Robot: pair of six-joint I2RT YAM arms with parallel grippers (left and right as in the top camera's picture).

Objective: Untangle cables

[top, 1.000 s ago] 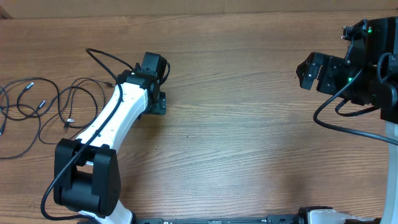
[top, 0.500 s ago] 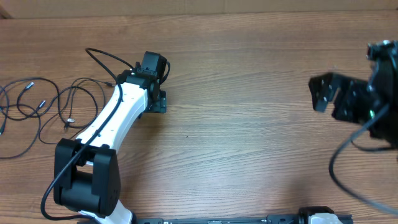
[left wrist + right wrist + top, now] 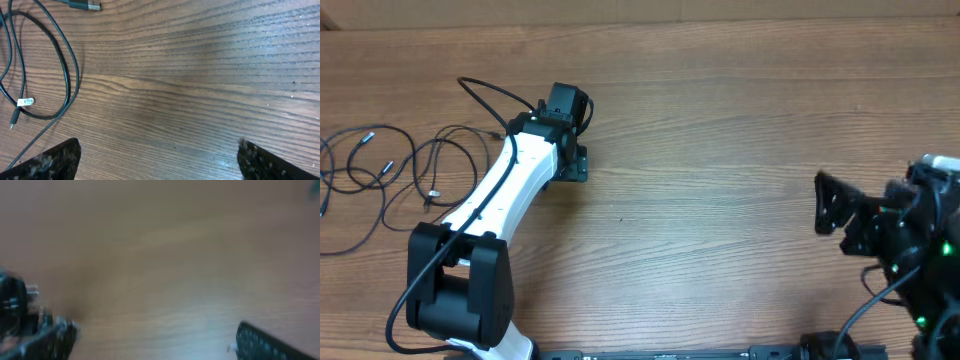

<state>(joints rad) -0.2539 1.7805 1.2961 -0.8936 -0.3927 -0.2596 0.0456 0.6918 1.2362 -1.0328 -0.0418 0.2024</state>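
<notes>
The cables (image 3: 388,166) are thin black wires with small silver plug ends, lying in loose overlapping loops at the table's left edge. My left gripper (image 3: 570,150) points down at bare wood to the right of them, open and empty. In the left wrist view the left gripper (image 3: 157,161) has its fingers wide apart at the bottom corners. A loop of cable (image 3: 66,65) with a white-tagged plug (image 3: 25,102) lies up and to the left of them. My right gripper (image 3: 840,215) hangs open and empty over the table's right side, far from the cables. In the blurred right wrist view the right gripper (image 3: 155,341) has only wood between its fingers.
The left arm (image 3: 505,190) slants from its black base (image 3: 455,290) at the front left up to the wrist. A thicker black arm cable (image 3: 485,95) arcs behind the wrist. A dark USB plug (image 3: 82,5) lies at the top of the left wrist view.
The right arm has swung from the back right corner toward the front of the table, its gripper staying open. The left arm and the cables have not moved.
</notes>
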